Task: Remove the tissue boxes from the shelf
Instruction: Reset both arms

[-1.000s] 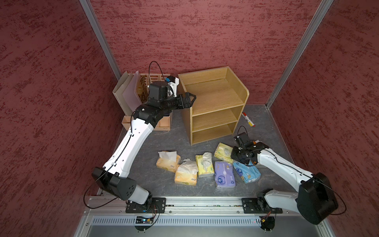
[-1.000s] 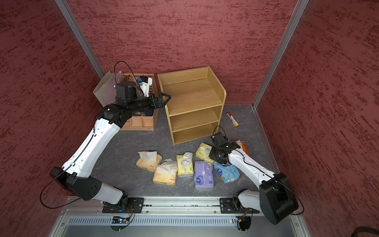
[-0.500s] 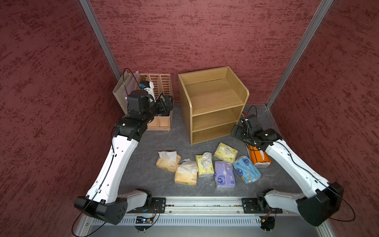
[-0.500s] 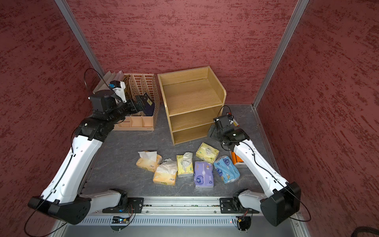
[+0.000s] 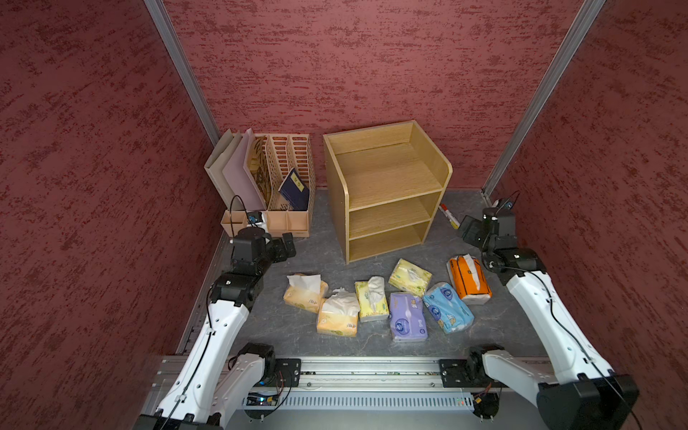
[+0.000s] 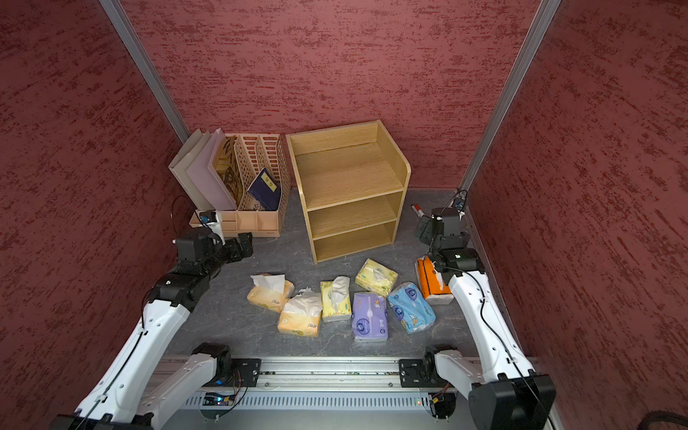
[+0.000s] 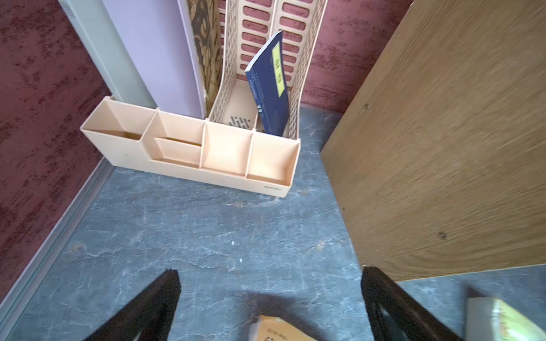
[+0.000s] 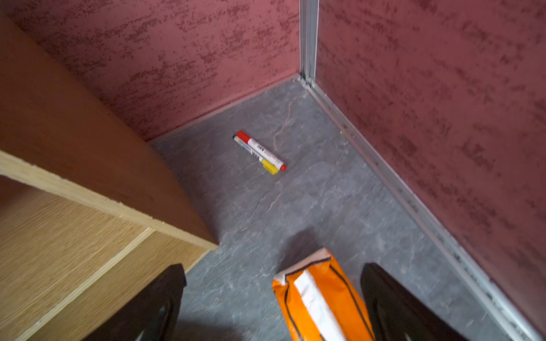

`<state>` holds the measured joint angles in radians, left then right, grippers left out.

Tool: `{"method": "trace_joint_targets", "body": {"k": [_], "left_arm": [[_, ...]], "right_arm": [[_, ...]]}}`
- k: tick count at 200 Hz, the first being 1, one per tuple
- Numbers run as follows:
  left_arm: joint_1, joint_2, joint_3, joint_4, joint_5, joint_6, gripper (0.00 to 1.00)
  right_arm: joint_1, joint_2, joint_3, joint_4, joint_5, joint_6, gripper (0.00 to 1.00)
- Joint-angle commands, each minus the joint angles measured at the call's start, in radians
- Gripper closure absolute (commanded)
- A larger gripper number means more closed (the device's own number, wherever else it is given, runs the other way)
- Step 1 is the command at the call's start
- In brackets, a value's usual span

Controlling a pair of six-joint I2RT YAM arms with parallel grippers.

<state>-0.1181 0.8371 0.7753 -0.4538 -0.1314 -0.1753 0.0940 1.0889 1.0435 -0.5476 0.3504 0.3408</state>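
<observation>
The oak shelf [image 5: 387, 186] stands at the back with all three tiers bare. Several tissue boxes lie on the floor in front of it: two orange-yellow [image 5: 306, 294] [image 5: 337, 314], two pale yellow [image 5: 370, 299] [image 5: 409, 277], a purple one [image 5: 407, 316], a light blue one [image 5: 448, 307] and an orange-and-white one [image 5: 469, 279]. My left gripper [image 5: 288, 245] hangs open left of the shelf, holding nothing [image 7: 270, 274]. My right gripper [image 5: 469, 231] is open right of the shelf, high above the orange-and-white pack [image 8: 319, 298], apart from it.
A peach file organizer [image 5: 275, 175] holding folders and a dark blue booklet [image 5: 294, 190] stands left of the shelf. Two markers [image 8: 260, 152] lie by the back right corner. Red walls close in on three sides, and a metal rail [image 5: 353, 376] runs along the front.
The right gripper opened, left a pale yellow pack on the floor and drew back toward the right wall. The left arm swung from beside the shelf top down to the left, still high above the floor.
</observation>
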Motion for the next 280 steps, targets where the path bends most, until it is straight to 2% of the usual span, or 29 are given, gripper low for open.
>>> {"method": "trace_joint_targets", "body": {"k": [1,26,60,74,100,127,147,164,200,235,255,269,280], "left_arm": [[0.01,-0.071,-0.14,0.232,-0.109,0.098,0.0],[0.018,-0.132,-0.315,0.419,-0.163,0.097,0.0],[0.019,-0.211,-0.486,0.607,-0.163,0.111,0.0],[0.023,-0.233,-0.536,0.663,-0.162,0.114,0.0],[0.034,-0.203,-0.604,0.743,-0.164,0.119,0.0],[0.035,-0.135,-0.633,0.844,-0.166,0.116,0.0],[0.04,-0.054,-0.635,0.995,-0.178,0.123,0.0],[0.06,0.082,-0.609,1.107,-0.156,0.128,0.0],[0.071,0.42,-0.563,1.404,-0.078,0.169,0.0],[0.066,0.632,-0.54,1.571,-0.084,0.197,0.0],[0.062,0.741,-0.551,1.712,-0.056,0.23,0.0],[0.058,0.705,-0.532,1.621,-0.057,0.219,0.0],[0.057,0.727,-0.514,1.628,-0.042,0.238,0.0]], "right_arm": [[-0.033,0.073,-0.04,0.152,-0.003,-0.158,0.02],[-0.084,0.162,-0.092,0.277,-0.017,-0.156,0.02],[-0.105,0.167,-0.261,0.619,-0.072,-0.237,0.02],[-0.107,0.187,-0.288,0.689,-0.087,-0.238,0.01],[-0.107,0.237,-0.308,0.776,-0.154,-0.237,0.02],[-0.107,0.262,-0.333,0.882,-0.139,-0.276,0.02],[-0.107,0.273,-0.322,0.887,-0.114,-0.336,0.02],[-0.111,0.271,-0.342,0.917,-0.076,-0.351,0.02],[-0.121,0.277,-0.406,1.014,-0.131,-0.334,0.01],[-0.129,0.331,-0.422,1.11,-0.189,-0.292,0.02],[-0.129,0.315,-0.405,1.043,-0.258,-0.327,0.02],[-0.129,0.264,-0.412,0.942,-0.28,-0.381,0.02],[-0.129,0.218,-0.45,0.915,-0.26,-0.398,0.02]]}}
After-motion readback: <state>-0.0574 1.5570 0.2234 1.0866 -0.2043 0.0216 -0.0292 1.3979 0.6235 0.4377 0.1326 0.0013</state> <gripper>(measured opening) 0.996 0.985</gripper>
